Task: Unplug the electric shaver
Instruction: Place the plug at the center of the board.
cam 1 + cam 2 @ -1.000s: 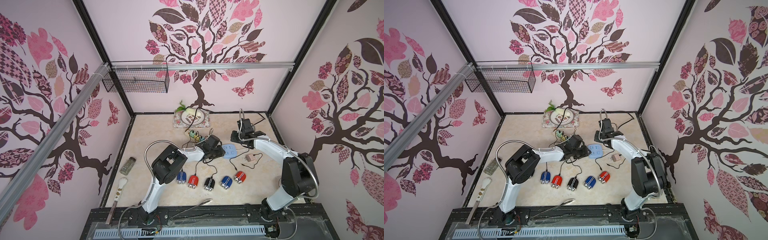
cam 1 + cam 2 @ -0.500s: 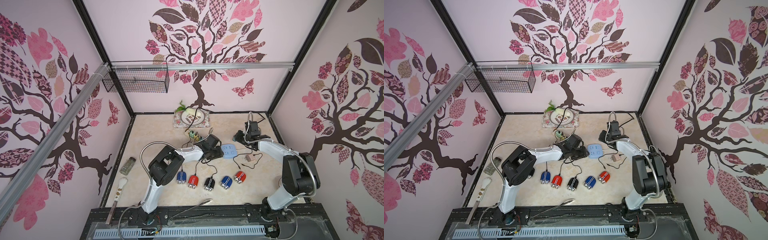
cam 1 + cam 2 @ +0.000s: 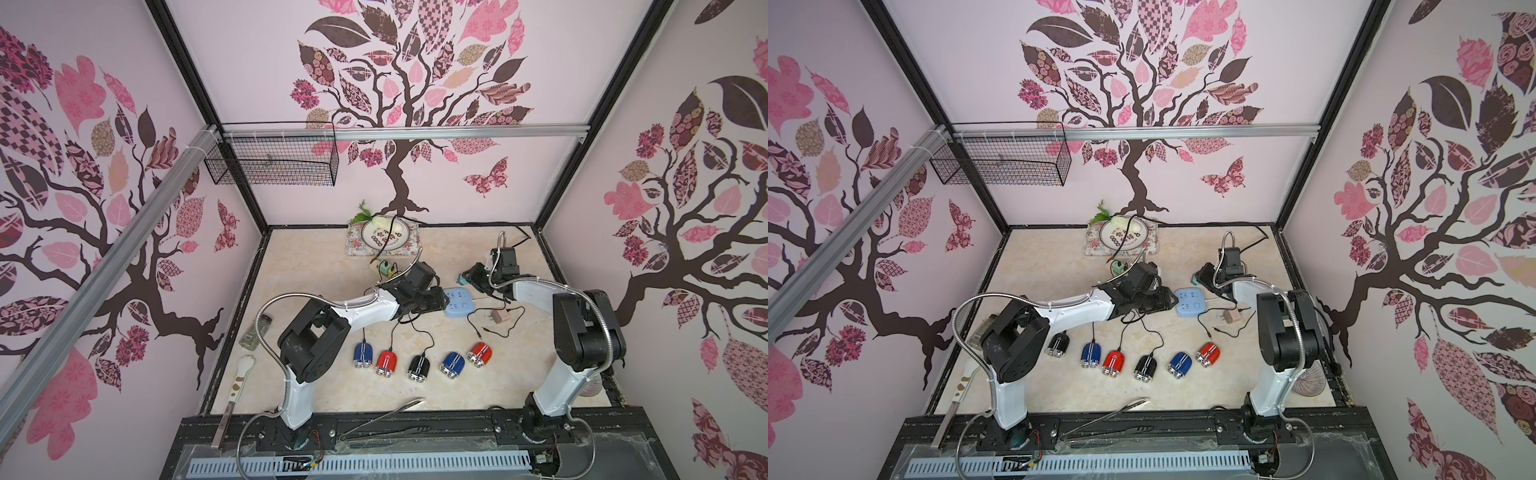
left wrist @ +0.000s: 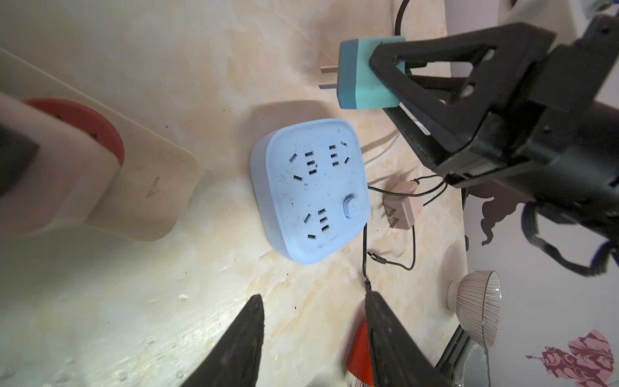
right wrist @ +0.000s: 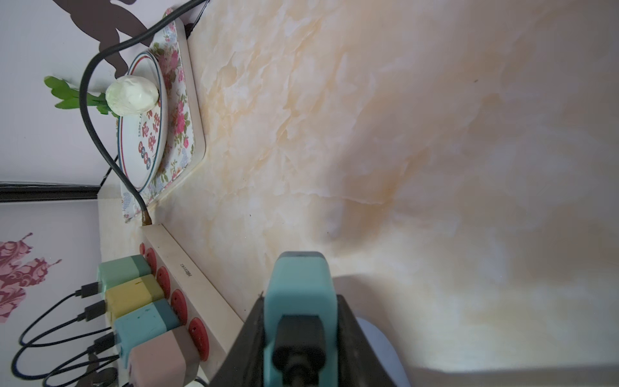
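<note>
Clamping the teal plug [image 4: 355, 80], prongs bare, the right tool [image 4: 385, 82] holds it near the blue socket block [image 4: 313, 187]. Jaws of the left tool [image 4: 313, 298] stand apart, empty. Farther off, the shavers [image 3: 419, 368] lie in a row on the worktop [image 3: 316, 266].

L claw [image 4: 313, 295] agape, R claw [image 5: 299, 301] clamped

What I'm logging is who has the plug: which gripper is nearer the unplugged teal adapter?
Right. The right gripper is shut on the teal adapter beside the blue socket block. The left gripper sits open at another edge of the block, not touching the adapter.
</note>
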